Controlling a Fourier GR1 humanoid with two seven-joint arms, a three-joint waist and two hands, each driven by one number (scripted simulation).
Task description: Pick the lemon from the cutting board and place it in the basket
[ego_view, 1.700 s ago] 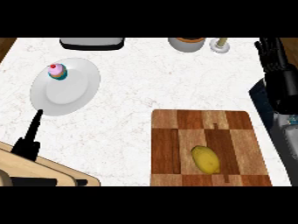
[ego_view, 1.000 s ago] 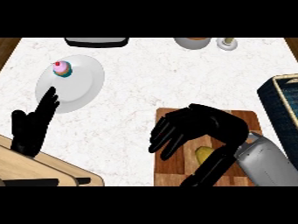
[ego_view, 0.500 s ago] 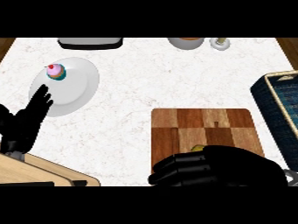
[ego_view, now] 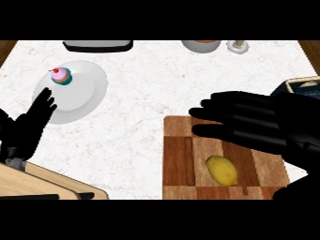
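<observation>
A yellow lemon lies on the wooden cutting board, near its front edge. My right hand hovers over the board's far half, fingers straight and spread, pointing left; it holds nothing and the lemon lies clear of it. The dark basket peeks out at the right edge, mostly hidden behind that hand. At the left edge my left hand rests open with fingers up.
A white plate carrying a cupcake sits at the left. A dark tray, a bowl and a small jar line the far edge. A wooden block fills the lower left corner.
My right hand has risen from the board's front edge to over its far half, uncovering the lemon. The left hand stays at the left edge.
</observation>
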